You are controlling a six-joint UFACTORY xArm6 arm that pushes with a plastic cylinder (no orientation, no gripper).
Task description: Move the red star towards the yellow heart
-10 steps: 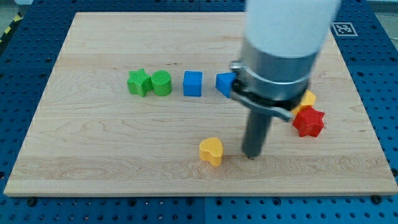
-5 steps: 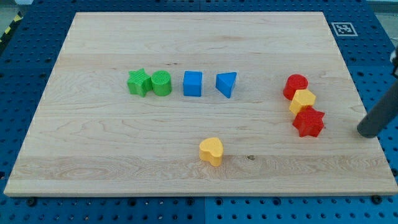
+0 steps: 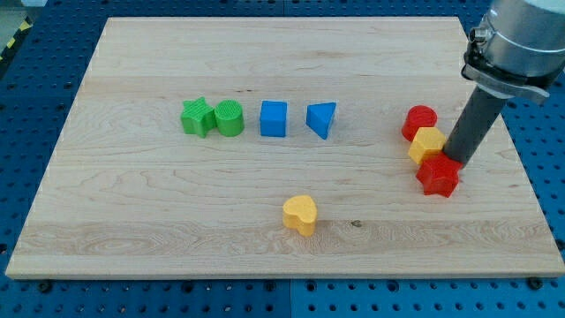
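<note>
The red star lies at the board's right, just below a yellow block. The yellow heart lies near the bottom middle, well to the left of the star. My tip stands at the star's upper right edge, touching or almost touching it, just right of the yellow block.
A red round block sits above the yellow block. A green star, a green round block, a blue cube and a blue triangle form a row across the middle. The wooden board ends close to the star's right.
My tip went from beside the yellow heart out to just inside the board's right edge, then came back in to the red star's upper right. The blocks have not visibly moved.
</note>
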